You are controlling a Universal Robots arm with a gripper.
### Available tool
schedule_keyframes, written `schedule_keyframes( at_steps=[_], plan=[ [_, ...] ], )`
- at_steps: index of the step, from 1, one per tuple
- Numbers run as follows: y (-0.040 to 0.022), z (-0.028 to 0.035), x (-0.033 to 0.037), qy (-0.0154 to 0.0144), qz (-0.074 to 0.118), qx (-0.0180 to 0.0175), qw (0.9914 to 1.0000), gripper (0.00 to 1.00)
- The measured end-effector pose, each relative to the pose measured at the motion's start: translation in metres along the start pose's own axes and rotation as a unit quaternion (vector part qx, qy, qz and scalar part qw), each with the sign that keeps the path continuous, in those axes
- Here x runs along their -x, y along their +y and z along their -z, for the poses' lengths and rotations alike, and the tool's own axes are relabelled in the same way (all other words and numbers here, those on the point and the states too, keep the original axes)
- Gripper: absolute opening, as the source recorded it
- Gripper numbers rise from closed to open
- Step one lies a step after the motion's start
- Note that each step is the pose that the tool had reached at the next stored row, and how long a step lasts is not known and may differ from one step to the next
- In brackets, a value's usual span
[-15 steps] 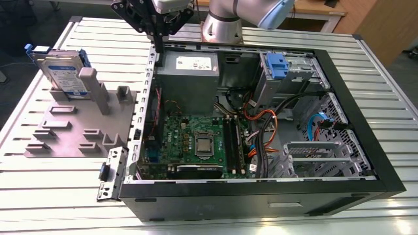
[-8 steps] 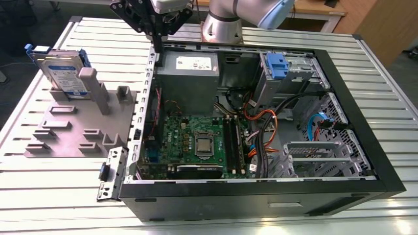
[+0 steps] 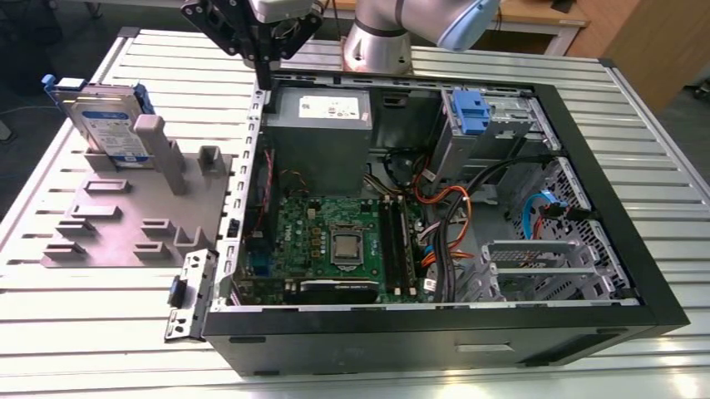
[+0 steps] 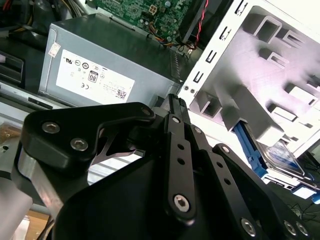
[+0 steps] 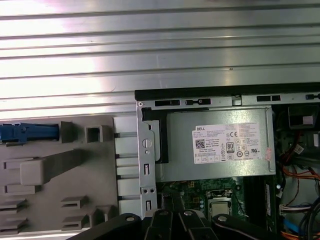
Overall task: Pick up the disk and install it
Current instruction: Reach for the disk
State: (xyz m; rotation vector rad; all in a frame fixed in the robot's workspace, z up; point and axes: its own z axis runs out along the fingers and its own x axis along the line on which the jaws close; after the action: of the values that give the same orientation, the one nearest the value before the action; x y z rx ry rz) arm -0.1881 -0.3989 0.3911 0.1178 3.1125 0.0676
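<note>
The disk (image 3: 111,125) is a silver drive with a white-and-blue label and blue side rails. It stands on edge in a slot at the far end of the grey holder (image 3: 122,224), at the exterior view's left. My gripper (image 3: 264,81) hangs shut and empty over the back left corner of the open computer case (image 3: 621,174), to the right of the disk and apart from it. In the second wrist view the black fingertips (image 4: 175,100) meet, and the disk (image 4: 282,155) lies beyond them. The first wrist view catches the disk's blue rail (image 5: 27,132).
Inside the case are a grey power supply (image 3: 322,133), the green motherboard (image 3: 332,241), cable bundles (image 3: 455,216) and a metal drive cage (image 3: 510,125) with a blue bracket (image 3: 471,112). The arm's base (image 3: 377,41) stands behind the case on the slatted metal table (image 3: 100,332).
</note>
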Motion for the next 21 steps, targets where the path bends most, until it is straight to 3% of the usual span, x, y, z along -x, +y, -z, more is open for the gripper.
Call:
schedule_keyframes(
  at_steps=[13, 18, 19, 21],
  plan=[
    [-0.0004, -0.0002, -0.0051, 0.0, 0.0, 0.0, 1.0, 0.11],
    [0.0, -0.0008, -0.0139, 0.0, 0.0, 0.0, 1.0, 0.11],
    [-0.0003, -0.0017, -0.0228, 0.0001, 0.0, 0.0, 1.0, 0.11],
    [-0.0004, -0.0021, -0.0255, 0.0002, 0.0, 0.0, 1.0, 0.11]
  ],
)
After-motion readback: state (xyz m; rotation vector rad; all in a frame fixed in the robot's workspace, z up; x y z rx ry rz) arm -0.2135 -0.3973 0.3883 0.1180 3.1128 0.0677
